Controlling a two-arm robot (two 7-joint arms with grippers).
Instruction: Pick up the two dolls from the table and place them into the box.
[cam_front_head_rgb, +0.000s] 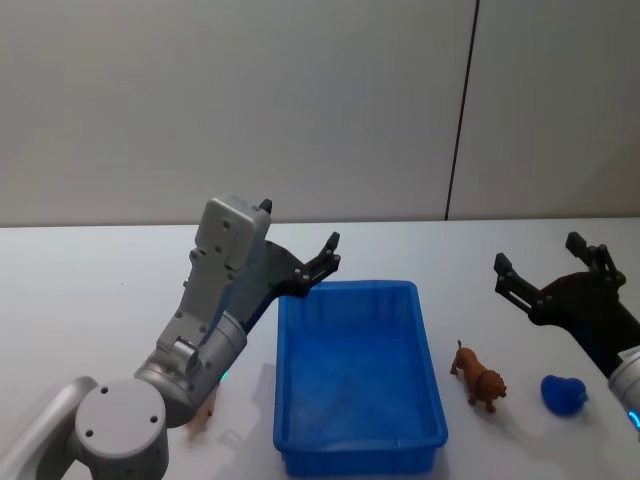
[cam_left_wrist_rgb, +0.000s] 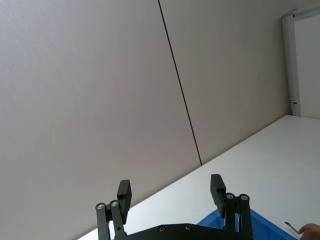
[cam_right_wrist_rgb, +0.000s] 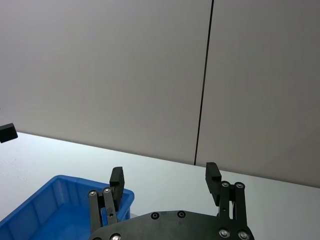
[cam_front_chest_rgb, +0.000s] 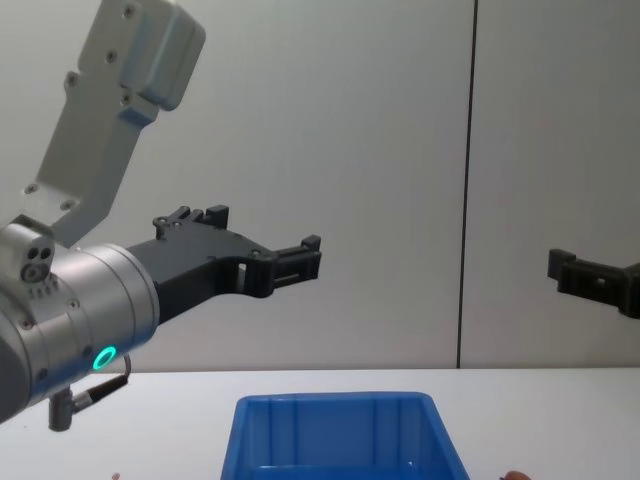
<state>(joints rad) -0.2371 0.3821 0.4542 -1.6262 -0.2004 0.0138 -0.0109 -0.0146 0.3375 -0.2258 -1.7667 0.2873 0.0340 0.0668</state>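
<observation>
Now: left gripper (cam_left_wrist_rgb: 170, 187) open, empty, over box (cam_front_head_rgb: 360, 458) corner; right gripper (cam_right_wrist_rgb: 165, 173) open, empty; lion doll (cam_front_head_rgb: 479, 377) on table (cam_front_head_rgb: 80, 290) beside box.

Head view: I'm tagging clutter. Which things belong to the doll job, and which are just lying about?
Job: brown lion doll; blue box; pinkish bit beside the left arm, possibly second doll; left gripper; right gripper.
Lying about: small blue object.
</observation>
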